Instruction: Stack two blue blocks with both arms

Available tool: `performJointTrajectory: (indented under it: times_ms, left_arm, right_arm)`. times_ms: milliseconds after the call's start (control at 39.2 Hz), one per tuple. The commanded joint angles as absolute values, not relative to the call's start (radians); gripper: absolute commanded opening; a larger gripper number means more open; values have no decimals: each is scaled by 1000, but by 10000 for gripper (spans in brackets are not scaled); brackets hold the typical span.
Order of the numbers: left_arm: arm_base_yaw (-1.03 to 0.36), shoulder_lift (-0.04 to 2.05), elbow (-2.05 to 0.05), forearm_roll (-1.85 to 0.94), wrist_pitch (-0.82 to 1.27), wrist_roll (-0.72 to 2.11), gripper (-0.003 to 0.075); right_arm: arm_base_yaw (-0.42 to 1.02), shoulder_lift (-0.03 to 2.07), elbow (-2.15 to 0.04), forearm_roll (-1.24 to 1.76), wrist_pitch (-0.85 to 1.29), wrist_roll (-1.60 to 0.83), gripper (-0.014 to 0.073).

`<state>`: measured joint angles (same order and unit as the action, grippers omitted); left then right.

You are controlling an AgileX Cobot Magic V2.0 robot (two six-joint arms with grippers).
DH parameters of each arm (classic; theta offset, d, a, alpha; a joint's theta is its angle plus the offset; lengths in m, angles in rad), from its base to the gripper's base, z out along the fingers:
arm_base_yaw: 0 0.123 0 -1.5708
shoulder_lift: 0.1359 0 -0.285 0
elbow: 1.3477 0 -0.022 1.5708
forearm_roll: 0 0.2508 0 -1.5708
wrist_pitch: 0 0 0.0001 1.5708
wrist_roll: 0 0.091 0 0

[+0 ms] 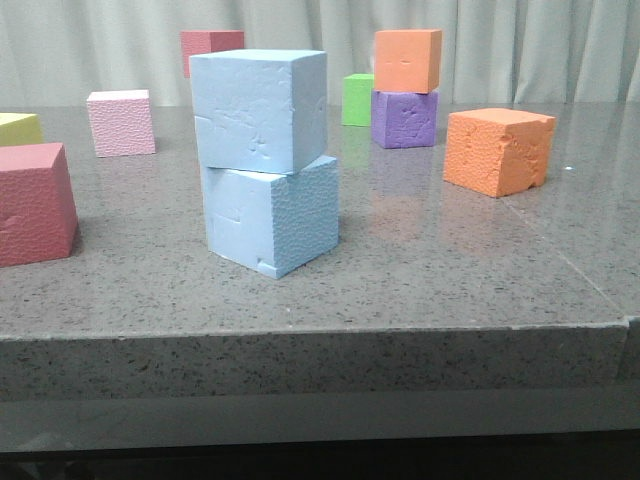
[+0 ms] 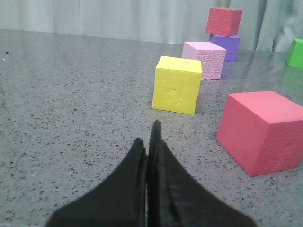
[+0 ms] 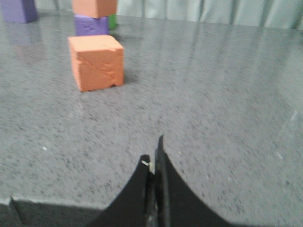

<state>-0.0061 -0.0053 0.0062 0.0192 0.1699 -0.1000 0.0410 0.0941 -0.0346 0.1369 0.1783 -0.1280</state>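
- Light-blue foam makes up both task pieces: the upper blue block (image 1: 258,108) sits on the lower blue block (image 1: 270,215) near the front middle of the grey speckled tabletop (image 1: 450,270), seen in the front view.
- Upper block is twisted a little against the lower one, so its edges overhang on the left; the two touch face to face.
- Lower block shows a small notch at its bottom front corner.
- Neither blue block appears in either wrist view, and neither hand appears in the front view, so the stack stands free and apart from both hands.
- Left hand (image 2: 150,137) has its black fingers pressed together, holding nothing, over bare tabletop; ahead of it stand a yellow cube (image 2: 177,85), a big red cube (image 2: 263,131), a pink cube (image 2: 205,59), and a small red cube (image 2: 224,21) stacked on a purple cube (image 2: 227,45).
- Right hand (image 3: 155,153) is likewise pressed together and empty, near the tabletop's front edge; well ahead of it lies a dented orange cube (image 3: 96,62), and behind that an orange cube on a purple cube (image 3: 91,25).
- In the front view, a green cube (image 1: 357,99) stands just beside that orange-on-purple pair, behind the blue stack.
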Motion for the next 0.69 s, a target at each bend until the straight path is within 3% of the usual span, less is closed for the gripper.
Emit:
performJointTrajectory:
  times_ms: [0, 663]
  left_arm:
    - [-5, -23, 9, 12, 88, -98, -20]
    - [-5, -23, 9, 12, 88, -98, -20]
  right_arm:
    - [23, 21, -5, 126, 85, -120, -39]
    - [21, -28, 22, 128, 127, -120, -39]
